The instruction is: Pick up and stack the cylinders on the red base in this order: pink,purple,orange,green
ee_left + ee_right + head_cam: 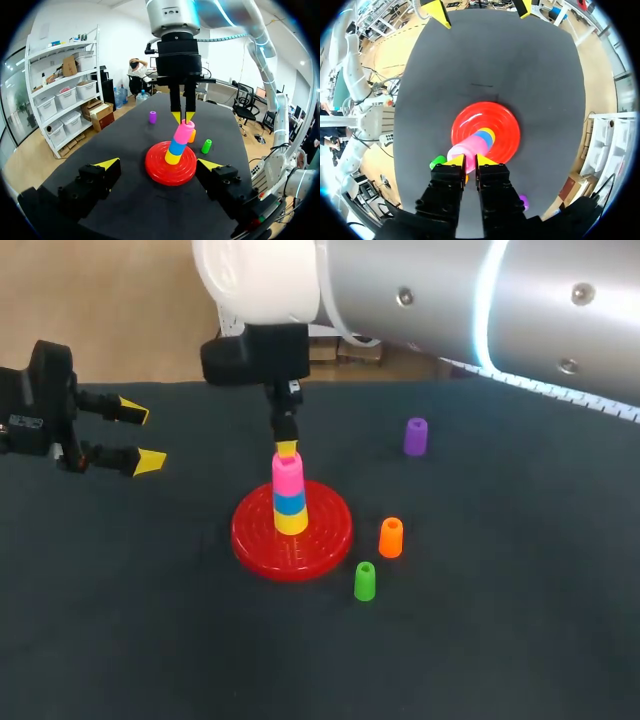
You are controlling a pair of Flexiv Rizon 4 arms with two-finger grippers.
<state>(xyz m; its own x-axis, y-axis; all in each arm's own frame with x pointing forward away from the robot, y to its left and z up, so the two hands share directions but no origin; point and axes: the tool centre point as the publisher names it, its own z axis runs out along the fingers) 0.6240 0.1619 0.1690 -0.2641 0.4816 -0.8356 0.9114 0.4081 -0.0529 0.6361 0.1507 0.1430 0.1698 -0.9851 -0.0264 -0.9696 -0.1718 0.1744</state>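
The red base [262, 540] bears a stack. The left gripper [142, 436] is held wide, empty. The right gripper [287, 448] is set atop the pink cylinder [287, 475]; its hold cannot be told. The purple cylinder [415, 437], orange cylinder [391, 538] and green cylinder [365, 582] are unstacked.

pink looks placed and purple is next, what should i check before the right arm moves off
1. Pink cylinder sits topmost over the red base: ok
2. Right claw free of the pink cylinder: cannot tell, it is right at the cylinder's top
3. Purple cylinder upright and standing alone: ok
4. Orange cylinder and green cylinder apart from the purple cylinder: ok
5. Left claw open and well away from the red base: ok
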